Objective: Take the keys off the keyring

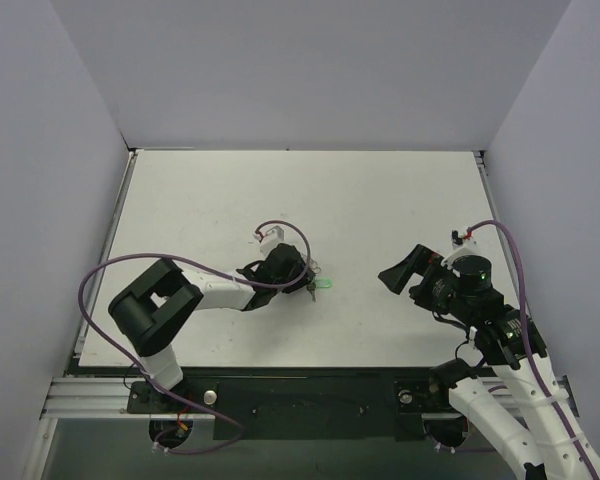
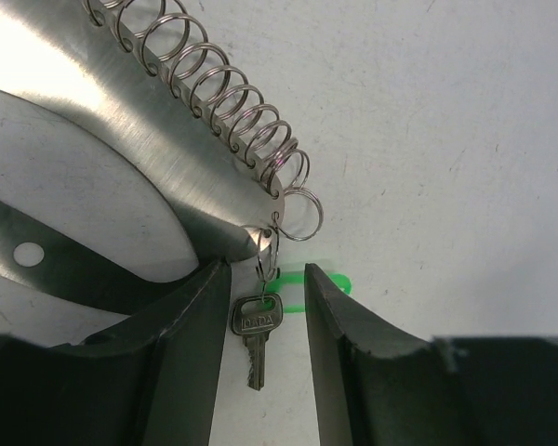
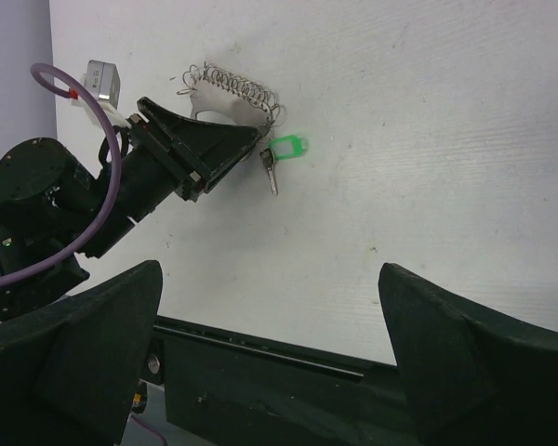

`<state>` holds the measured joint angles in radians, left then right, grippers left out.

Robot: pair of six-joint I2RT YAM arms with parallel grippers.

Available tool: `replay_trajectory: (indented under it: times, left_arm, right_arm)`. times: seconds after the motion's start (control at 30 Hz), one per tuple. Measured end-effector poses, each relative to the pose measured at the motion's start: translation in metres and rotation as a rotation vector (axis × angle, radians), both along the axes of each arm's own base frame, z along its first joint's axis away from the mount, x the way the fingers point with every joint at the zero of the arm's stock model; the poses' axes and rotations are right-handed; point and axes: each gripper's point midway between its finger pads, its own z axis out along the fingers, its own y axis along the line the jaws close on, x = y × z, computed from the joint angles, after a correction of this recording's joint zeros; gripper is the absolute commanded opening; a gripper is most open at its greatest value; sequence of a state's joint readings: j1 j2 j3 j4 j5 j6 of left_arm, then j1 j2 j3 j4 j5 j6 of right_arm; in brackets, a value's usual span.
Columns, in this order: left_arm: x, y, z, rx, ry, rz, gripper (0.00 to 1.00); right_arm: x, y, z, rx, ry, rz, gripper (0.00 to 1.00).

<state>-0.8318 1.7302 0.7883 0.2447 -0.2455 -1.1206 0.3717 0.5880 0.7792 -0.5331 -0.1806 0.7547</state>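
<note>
The keyring [image 2: 121, 158], a flat grey metal loop, lies on the white table with a row of small split rings [image 2: 232, 107] along its wavy edge. A tiny silvery key [image 2: 254, 330] hangs from a ring at its tip, and a bright green plastic tag [image 2: 327, 284] lies just behind the key. My left gripper [image 2: 260, 279] is open. Its fingers stand on either side of the key without touching it. The key [image 3: 270, 172] and the keyring [image 3: 209, 100] also show in the right wrist view. My right gripper [image 3: 270, 279] is wide open and empty, far to the right [image 1: 405, 268].
The table's near edge and a black rail [image 3: 288, 372] lie just below the right gripper. Grey walls [image 1: 40, 150] enclose the table on the left, back and right. A purple cable [image 1: 120, 270] loops over the left arm.
</note>
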Motion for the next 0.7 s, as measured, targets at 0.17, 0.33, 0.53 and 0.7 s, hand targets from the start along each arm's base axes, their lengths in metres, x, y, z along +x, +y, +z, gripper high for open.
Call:
replay_trajectory:
  times: [0.17,0.33,0.53,0.7]
  left_arm:
    - [0.0007,-0.0024,-0.0021,0.003,-0.002,-0.012,0.45]
    - [0.0019,-0.0055,-0.0043,0.003,-0.001,-0.021,0.41]
    - [0.0045,-0.0085,-0.0051,0.007,-0.005,-0.027,0.37]
    - [0.0048,-0.0086,-0.0063,0.014,-0.001,-0.028,0.32]
  right_arm:
    - [-0.0005,0.0009,-0.0002,0.001,0.001,0.007,0.96]
    - [-0.0004,0.0017,-0.0009,0.001,0.006,0.011,0.96]
    - [-0.0003,0.0018,-0.0006,0.001,0.005,0.011,0.96]
    - [-0.0001,0.0019,-0.0003,0.002,0.003,0.011,0.96]
